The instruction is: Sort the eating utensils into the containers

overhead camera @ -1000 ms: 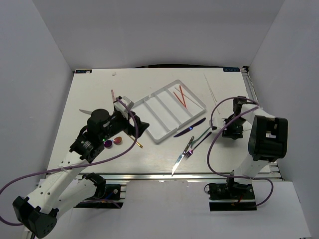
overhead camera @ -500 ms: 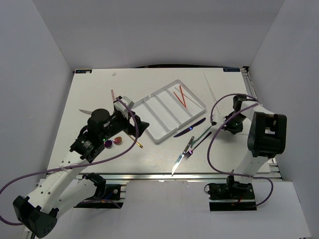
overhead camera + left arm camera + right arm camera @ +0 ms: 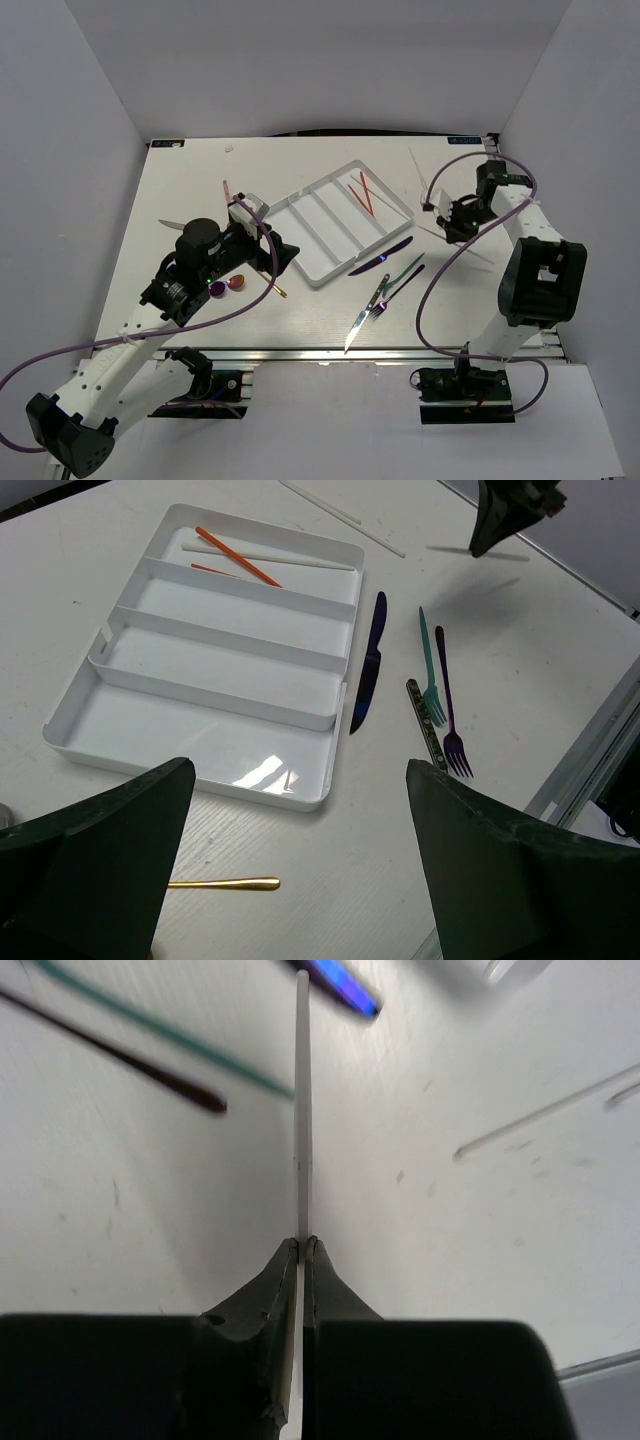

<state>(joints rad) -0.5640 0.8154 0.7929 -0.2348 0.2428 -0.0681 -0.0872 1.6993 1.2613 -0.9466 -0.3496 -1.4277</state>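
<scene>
Early stage — only chopsticks [image 3: 235, 558] in tray [image 3: 200, 730]; knife [image 3: 380, 258], forks [image 3: 395, 285], spoons [image 3: 228, 285] on counter [image 3: 200, 170]. Right tool [image 3: 301, 1245] clamped on white chopstick [image 3: 302, 1110] — left tool [image 3: 300, 865] apart.

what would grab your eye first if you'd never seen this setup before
The big white tray in the middle of the table stands out, with red-orange chopsticks in its end compartment. Next is the right hand at the far right, pinched shut on a thin white stick. A purple-blue knife and two forks lie loose beside the tray.
</scene>
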